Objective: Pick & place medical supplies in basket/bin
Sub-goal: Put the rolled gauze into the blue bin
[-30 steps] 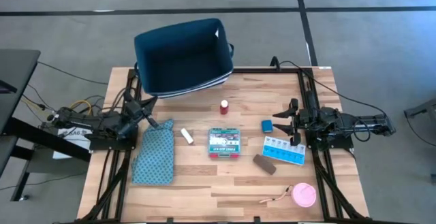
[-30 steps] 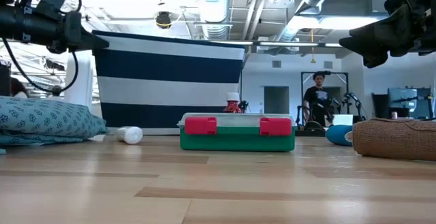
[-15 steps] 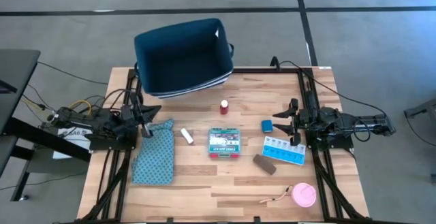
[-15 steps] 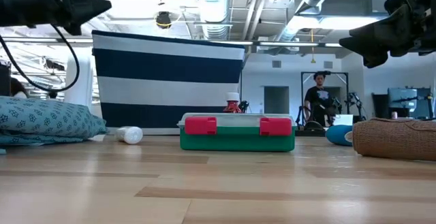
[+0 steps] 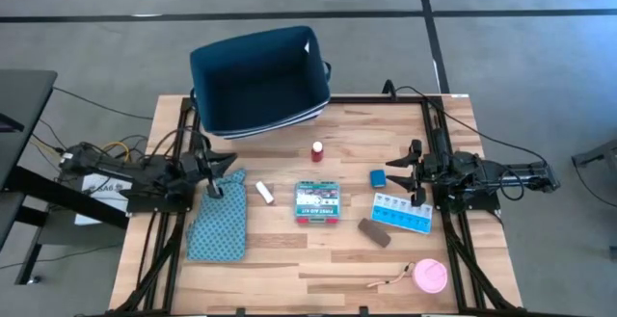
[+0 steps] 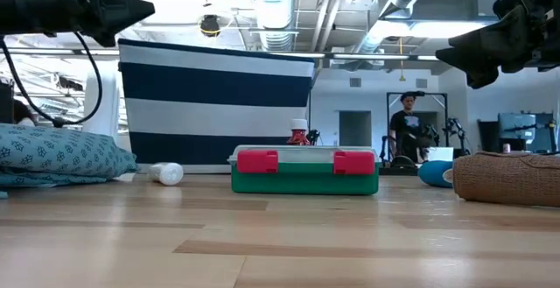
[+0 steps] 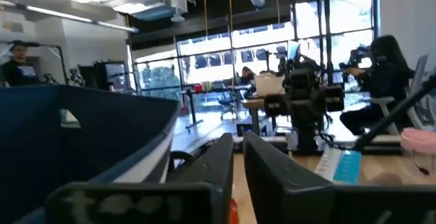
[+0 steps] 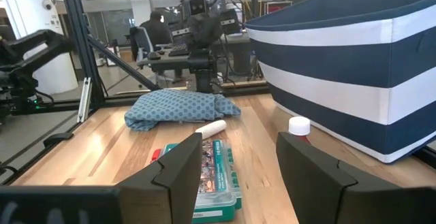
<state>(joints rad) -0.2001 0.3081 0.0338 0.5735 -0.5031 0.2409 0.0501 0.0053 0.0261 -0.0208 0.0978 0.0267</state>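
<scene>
The navy basket (image 5: 255,86) stands at the table's far edge, a white tag on its rim. Spread over the tabletop are the white-capped red vial (image 5: 317,150), blue block (image 5: 378,177), white tube (image 5: 264,193), green-white box (image 5: 317,202), pill organiser (image 5: 403,213), brown block (image 5: 374,231) and pink disc (image 5: 430,276). My left gripper (image 5: 220,174) hangs above the far end of the blue patterned pouch (image 5: 219,218), its fingers (image 7: 225,166) almost together. My right gripper (image 5: 413,172) is open, in the air beside the blue block.
Black frame rails run along the table's left and right sides. A tan strap lies by the pink disc near the front edge. In the low view, the box (image 6: 304,171) sits mid-table before the striped basket wall (image 6: 219,104). A person stands in the room behind.
My left gripper has risen and moved a little toward the table's right, ending over the pouch's far end. Nothing on the table has moved.
</scene>
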